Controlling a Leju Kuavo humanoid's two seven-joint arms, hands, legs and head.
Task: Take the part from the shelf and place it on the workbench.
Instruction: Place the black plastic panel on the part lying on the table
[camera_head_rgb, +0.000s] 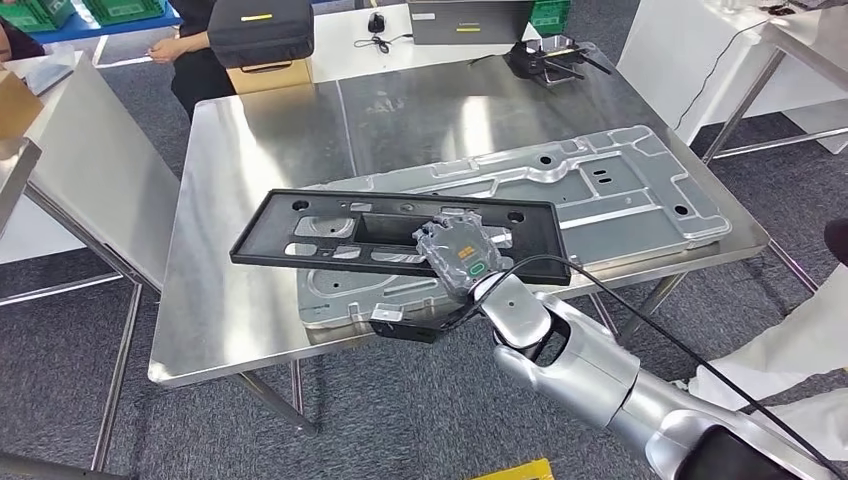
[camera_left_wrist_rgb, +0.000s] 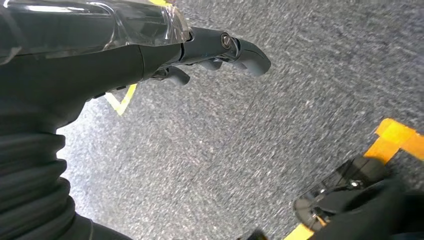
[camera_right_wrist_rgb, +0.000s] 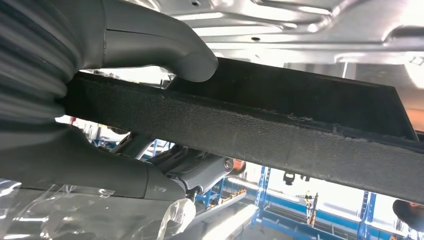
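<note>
Right hand (camera_head_rgb: 462, 255), wrapped in clear plastic, grips a black frame (camera_head_rgb: 400, 235) by its near edge, thumb (camera_right_wrist_rgb: 165, 47) underneath, holding it above a metal panel (camera_head_rgb: 600, 190) on the workbench (camera_head_rgb: 260, 140). Left hand (camera_left_wrist_rgb: 150, 50) hangs over grey floor (camera_left_wrist_rgb: 260, 140), fingers loosely curled, holding nothing.

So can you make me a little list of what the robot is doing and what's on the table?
right hand: holds the black frame part by its near edge, above the table
thumb: pressed on the frame's underside
left hand: hangs over the grey floor, holding nothing
workbench: shiny steel
silver panel: large, lies flat on the workbench, under the frame
part set down yet: no; the hand still holds it up
person: stands behind the far edge
</note>
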